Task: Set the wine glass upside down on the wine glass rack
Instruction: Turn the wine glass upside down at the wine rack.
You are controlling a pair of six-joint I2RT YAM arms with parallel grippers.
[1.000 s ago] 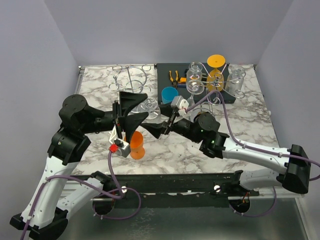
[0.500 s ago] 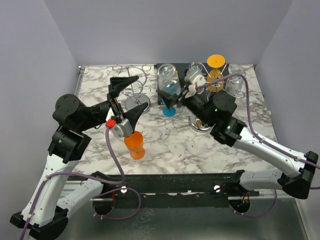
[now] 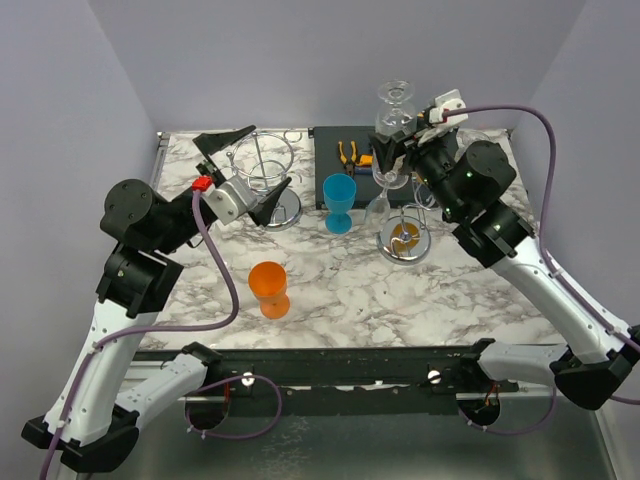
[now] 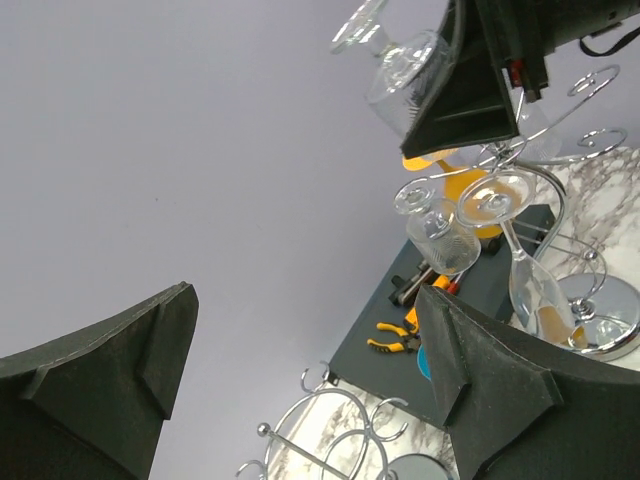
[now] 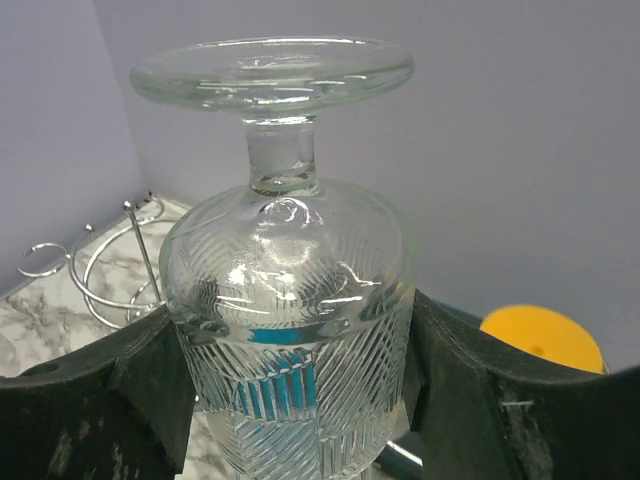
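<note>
Fingers (image 5: pixel 90 410) grip patterned wine glass (image 5: pixel 290 300), foot upward.

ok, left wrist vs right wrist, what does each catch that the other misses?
Left wrist only: the left gripper wide open and empty, clear glasses hanging foot-up on the loaded rack, pliers.
Right wrist only: both fingers of the right gripper pressed against the ribbed bowl, seen close up.
Both: the wine glass inverted, foot up, in the right gripper. Each also shows wire rings and something orange; same items or not, cannot tell.
</note>
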